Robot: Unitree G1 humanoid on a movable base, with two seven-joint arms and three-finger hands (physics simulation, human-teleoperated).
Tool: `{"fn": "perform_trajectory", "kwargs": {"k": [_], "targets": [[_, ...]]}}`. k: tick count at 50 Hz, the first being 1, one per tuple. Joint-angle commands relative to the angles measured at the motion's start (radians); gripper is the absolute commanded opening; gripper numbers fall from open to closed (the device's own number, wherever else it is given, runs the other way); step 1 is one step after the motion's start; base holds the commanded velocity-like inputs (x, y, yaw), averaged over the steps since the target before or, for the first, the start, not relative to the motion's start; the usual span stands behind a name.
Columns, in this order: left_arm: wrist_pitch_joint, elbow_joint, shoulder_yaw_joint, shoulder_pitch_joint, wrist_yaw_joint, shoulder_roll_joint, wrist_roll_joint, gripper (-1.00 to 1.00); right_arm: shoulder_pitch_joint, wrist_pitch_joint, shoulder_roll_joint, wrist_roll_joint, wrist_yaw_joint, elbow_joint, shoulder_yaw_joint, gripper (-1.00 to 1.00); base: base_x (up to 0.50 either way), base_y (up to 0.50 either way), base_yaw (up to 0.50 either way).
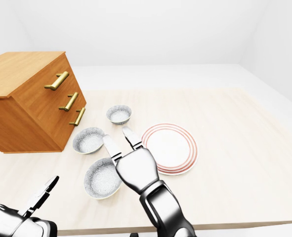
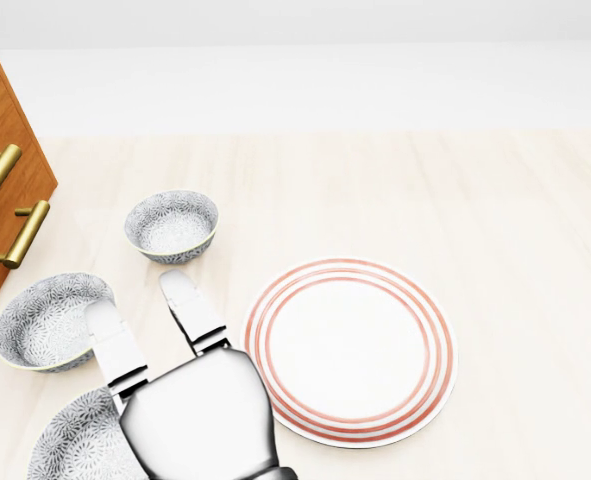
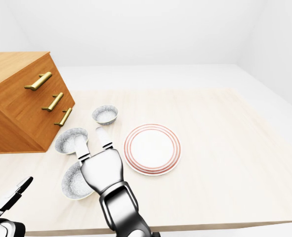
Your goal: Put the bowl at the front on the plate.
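Three grey patterned bowls stand on the table left of a white plate with red rings [image 1: 171, 148]. The bowl nearest the bottom of the left-eye view [image 1: 100, 178] is upright and empty. My right hand [image 1: 120, 138] hovers at that bowl's right rim, between bowl and plate. Its two visible fingers [image 1: 110, 147] are stretched straight toward the smallest bowl, open and holding nothing; the thumb is hidden. The smallest bowl [image 1: 119, 114] sits farthest up. My left hand [image 1: 41, 193] shows in the bottom left corner, fingers extended and empty, apart from the bowls.
A wooden dresser [image 1: 32, 98] with three brass handles stands at the left, close to the middle bowl. The light wooden table [image 1: 234, 163] stretches right of the plate, and its near edge runs along the bottom of the left-eye view.
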Motion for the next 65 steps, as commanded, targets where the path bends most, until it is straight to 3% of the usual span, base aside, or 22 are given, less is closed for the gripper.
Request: {"fn": "perform_trajectory", "kwargs": {"k": [1, 12, 30, 65], "targets": [[0.0, -0.027, 0.008, 0.001, 0.0, -0.007, -0.031, 1.0, -0.003, 0.0, -0.005, 0.012, -0.006, 0.009, -0.01, 1.0, 0.0, 0.0, 0.0], [0.0, -0.027, 0.008, 0.001, 0.0, -0.007, -0.031, 1.0, -0.003, 0.0, -0.005, 0.012, -0.006, 0.008, -0.01, 1.0, 0.0, 0.0, 0.0], [0.0, -0.027, 0.012, -0.002, 0.0, -0.009, -0.029, 1.0, 0.088, 0.0, -0.066, 0.014, -0.068, 0.039, 0.168, 1.0, 0.0, 0.0, 0.0], [0.0, -0.027, 0.013, 0.004, 0.0, -0.012, -0.029, 1.0, 0.115, 0.0, -0.086, 0.083, -0.169, 0.169, 0.227, 1.0, 0.0, 0.0, 0.0]]}}
